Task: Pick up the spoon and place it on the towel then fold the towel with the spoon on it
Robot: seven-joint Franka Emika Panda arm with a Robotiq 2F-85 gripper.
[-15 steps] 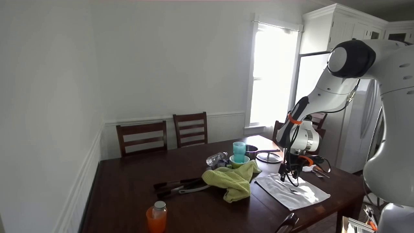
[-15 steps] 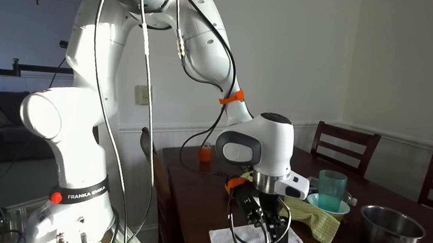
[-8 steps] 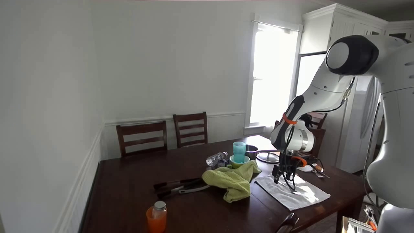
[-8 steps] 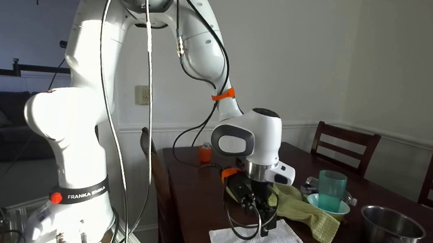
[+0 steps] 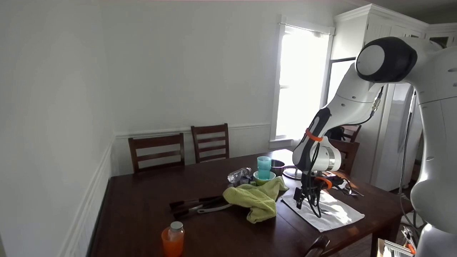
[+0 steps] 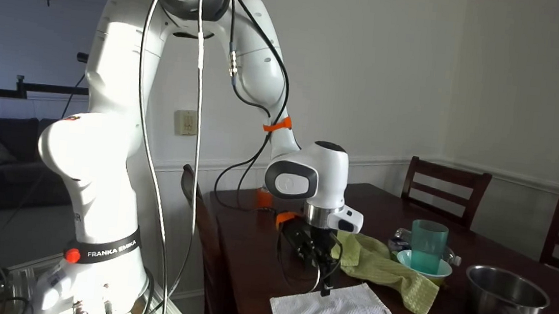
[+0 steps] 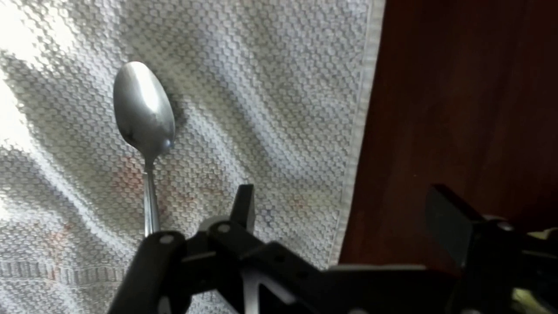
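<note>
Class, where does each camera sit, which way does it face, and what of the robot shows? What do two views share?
In an exterior view: higher than the table, facing a wall and window; arm at right, partly cut off.
In an exterior view: also higher, facing a wall corner; base at left, arm to centre.
Wrist view: on the arm, looking down at the spoon and white towel; only the end effector, open, shows.
Shared: both exterior views show the green cloth and turquoise cup.

A bowl (image 6: 445, 270) holds a teal cup (image 6: 428, 243). Just beside this bowl lies a clear bottle (image 5: 238, 175); near the bowl stands a saucepan (image 6: 488, 303); well apart from the bowl, an orange cup (image 5: 172, 247).
</note>
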